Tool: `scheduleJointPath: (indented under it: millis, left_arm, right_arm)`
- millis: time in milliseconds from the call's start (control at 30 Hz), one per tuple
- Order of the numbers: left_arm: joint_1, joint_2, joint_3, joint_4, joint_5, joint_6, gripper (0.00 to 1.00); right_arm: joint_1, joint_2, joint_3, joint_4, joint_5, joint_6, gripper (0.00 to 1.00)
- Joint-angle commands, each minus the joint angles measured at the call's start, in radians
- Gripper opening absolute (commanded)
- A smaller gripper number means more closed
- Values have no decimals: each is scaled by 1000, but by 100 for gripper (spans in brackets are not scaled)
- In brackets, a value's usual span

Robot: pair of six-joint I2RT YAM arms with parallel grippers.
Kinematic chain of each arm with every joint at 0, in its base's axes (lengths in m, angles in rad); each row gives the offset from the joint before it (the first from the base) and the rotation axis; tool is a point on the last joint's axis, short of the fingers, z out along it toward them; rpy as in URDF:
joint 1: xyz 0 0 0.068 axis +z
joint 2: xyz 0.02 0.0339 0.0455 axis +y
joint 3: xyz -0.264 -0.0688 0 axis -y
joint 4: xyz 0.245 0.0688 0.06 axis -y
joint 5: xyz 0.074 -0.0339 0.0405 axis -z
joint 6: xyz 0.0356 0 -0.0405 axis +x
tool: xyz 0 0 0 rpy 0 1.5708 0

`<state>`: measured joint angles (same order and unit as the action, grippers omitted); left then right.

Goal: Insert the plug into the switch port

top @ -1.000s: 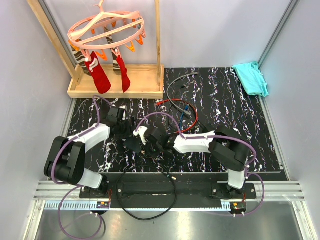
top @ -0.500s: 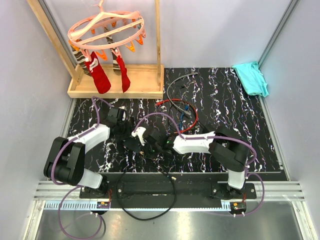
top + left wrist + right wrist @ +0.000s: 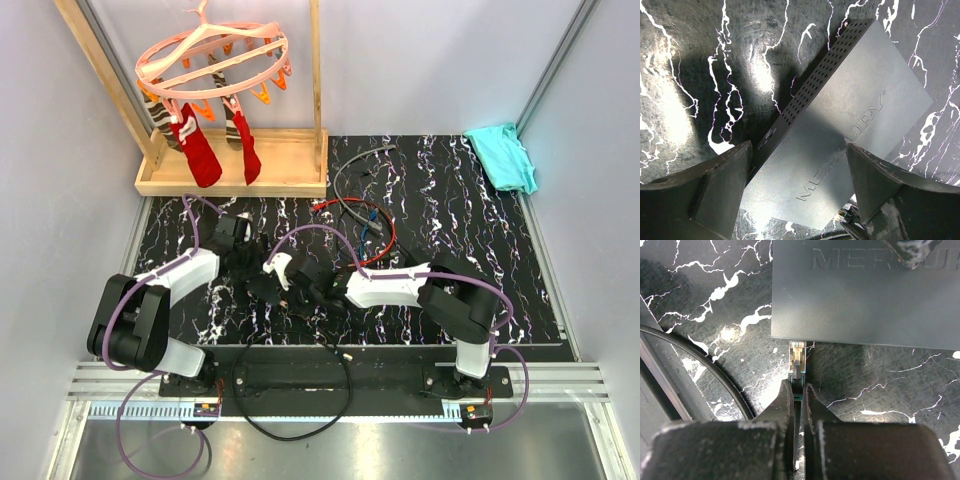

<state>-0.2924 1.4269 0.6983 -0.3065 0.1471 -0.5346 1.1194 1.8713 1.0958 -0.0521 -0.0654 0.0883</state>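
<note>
Step in hand: final approach of the plug (image 3: 798, 356) to the box (image 3: 865, 295). The right gripper (image 3: 798, 392) has its fingers pressed tight on the plug's green rear end, and the clear tip points straight at the box's near thin edge. From the right wrist view the tip sits at that edge, touching or just short; I cannot tell which. The port itself is hidden under the top face, so I cannot confirm that plug and port line up. The box lies flat on the marbled mat (image 3: 880, 385), mid-table, between the two arms. The left gripper (image 3: 799, 175) hangs over the box with its fingers spread wide across it; whether they press on it I cannot tell. Judgement: nothing seated yet. The next move calls for a short, straight push along the plug's axis, kept level, with the box braced so it does not slide back.
</note>
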Motion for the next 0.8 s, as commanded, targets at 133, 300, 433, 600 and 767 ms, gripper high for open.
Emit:
scheduleJointPath:
  millis: [133, 300, 433, 600, 767]
  left_arm:
    - [-1, 3, -23, -13, 42, -24, 82]
    - [-1, 4, -22, -11, 45, -27, 82]
    - [-1, 4, -25, -9, 43, -25, 82]
    - [1, 6, -31, -8, 48, -33, 82]
    - [-5, -5, -40, -6, 46, -60, 81]
  right_arm:
    - [17, 5, 59, 29, -30, -22, 0]
    - [19, 17, 72, 18, -27, -24, 0]
    - [20, 15, 73, 17, 16, -13, 0]
    - [19, 9, 75, 26, 59, 1, 0]
    - [20, 0, 61, 43, 119, 5, 0]
